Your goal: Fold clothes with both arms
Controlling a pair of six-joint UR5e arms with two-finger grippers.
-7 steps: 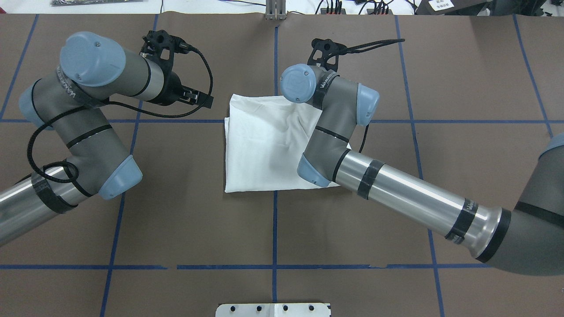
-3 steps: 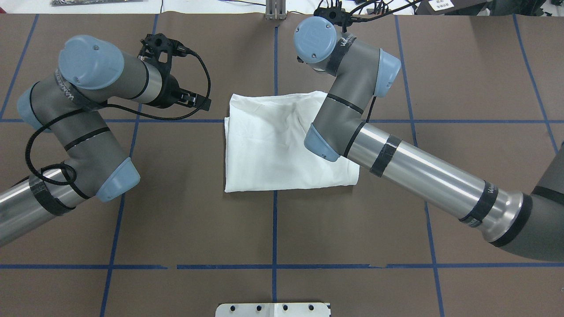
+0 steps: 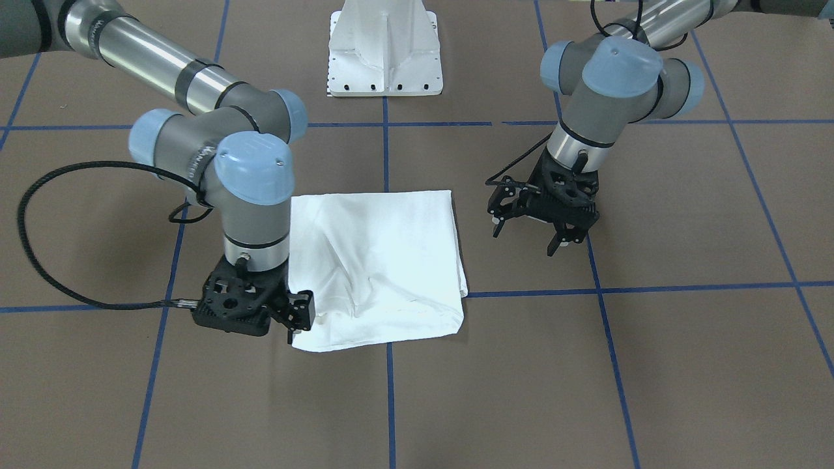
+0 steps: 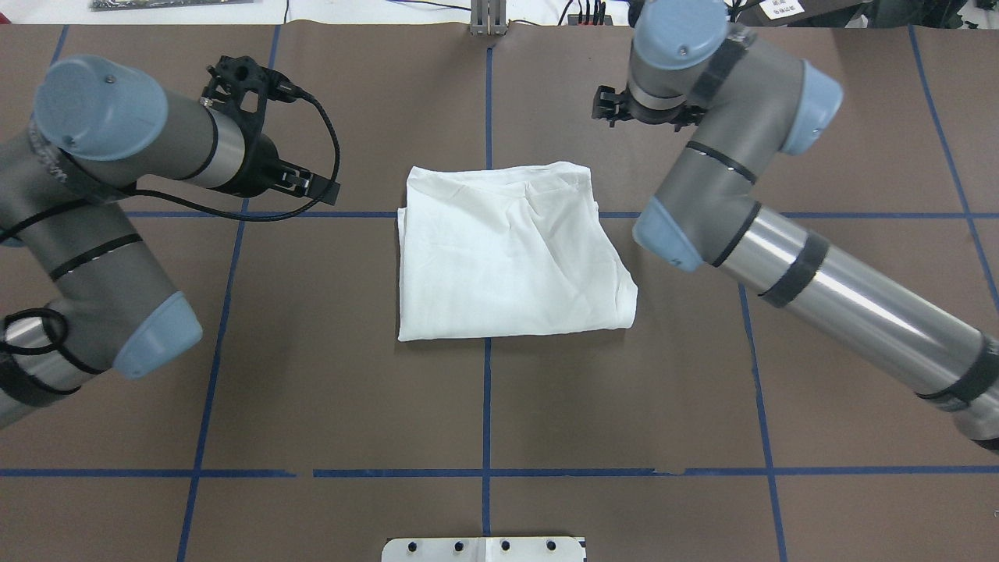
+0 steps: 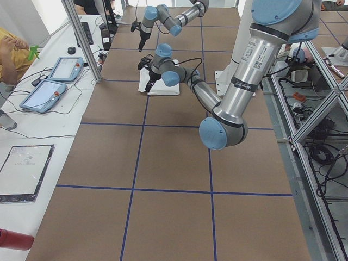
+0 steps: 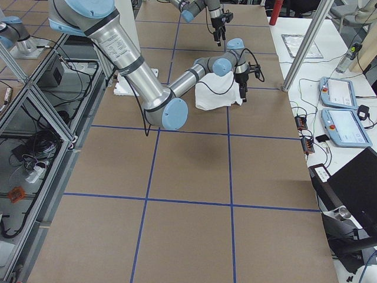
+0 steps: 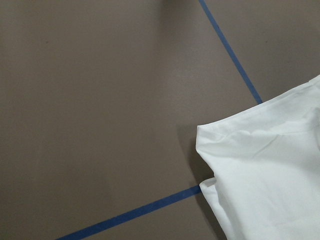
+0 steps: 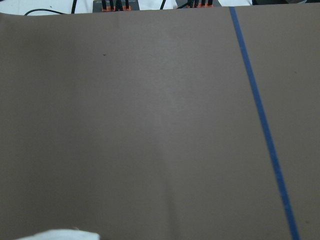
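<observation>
Free pass over bare table (image 4: 351,406) on robot side of shirt (image 4: 507,254). Open gap btwn shirt & L gripper (image 3: 563,246). Blocked at far R corner by R gripper (image 3: 298,329); R-side approach barred by R arm (image 4: 819,281).

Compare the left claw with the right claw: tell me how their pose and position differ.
Both claws point down with a similar slight tilt; the left claw is angled toward the shirt. In the front view the right claw sits at the shirt's corner, while the left claw has bare table between it and the shirt. Both are black, and neither holds the shirt.
</observation>
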